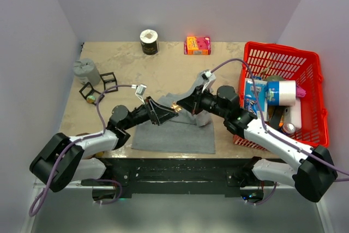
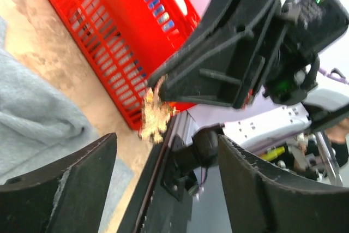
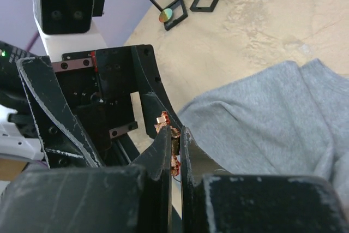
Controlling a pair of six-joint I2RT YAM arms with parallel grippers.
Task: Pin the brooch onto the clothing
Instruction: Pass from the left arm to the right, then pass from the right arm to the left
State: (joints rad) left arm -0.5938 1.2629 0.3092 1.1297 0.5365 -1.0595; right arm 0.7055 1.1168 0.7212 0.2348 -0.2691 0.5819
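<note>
The brooch (image 3: 168,130) is up in the air above the clothing (image 1: 174,132), pinched at the very tip of my right end effector (image 3: 174,136). Its two fingers are clenched flat together on the little orange-red pin, which sticks out just past their ends. In the left wrist view the pin (image 2: 152,114) hangs off that dark fingertip with the red basket (image 2: 117,36) behind it.

My left end effector (image 2: 166,141) faces the right one nose to nose, its jaws spread wide and gripping nothing. The pin sits just in front of that gap, close by one of its fingers; I cannot tell whether they touch.

From the top camera, the two arms meet over the upper edge of the grey top, which lies rumpled on the table (image 1: 163,64) near the front edge. The basket stands at the right side of the table, holding a few packages
</note>
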